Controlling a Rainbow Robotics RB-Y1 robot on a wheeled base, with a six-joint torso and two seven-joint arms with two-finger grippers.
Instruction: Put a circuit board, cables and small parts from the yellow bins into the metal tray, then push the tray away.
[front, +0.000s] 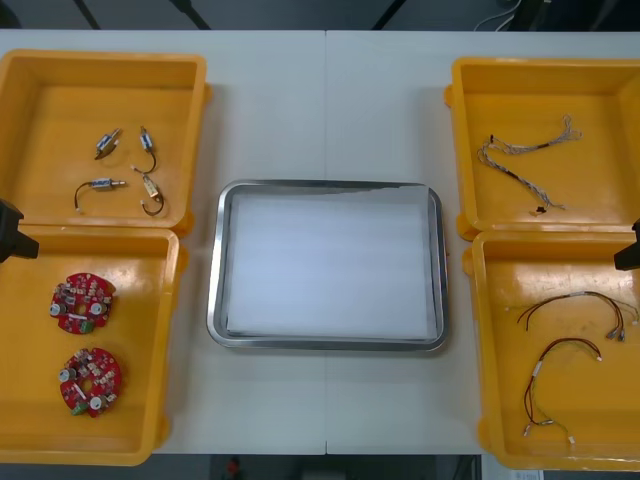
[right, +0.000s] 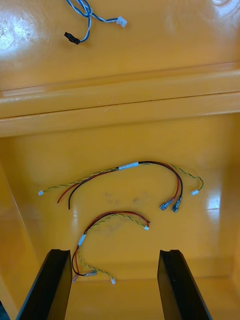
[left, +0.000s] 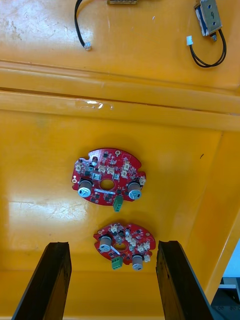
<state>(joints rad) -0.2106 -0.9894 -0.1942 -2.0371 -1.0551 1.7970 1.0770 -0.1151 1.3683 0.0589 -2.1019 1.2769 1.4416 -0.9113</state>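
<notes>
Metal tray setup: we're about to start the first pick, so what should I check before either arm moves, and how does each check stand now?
1. Metal tray sits between the yellow bins, with nothing in it: ok.
2. Left jaws open above the two circuit boards: ok.
3. The boards lie flat and apart: ok.
4. Right jaws open above the red and yellow cables: ok.
5. Those two cables lie apart, not tangled: ok.
6. Blue and white cables in the far right bin are free of each other: cannot tell.
</notes>
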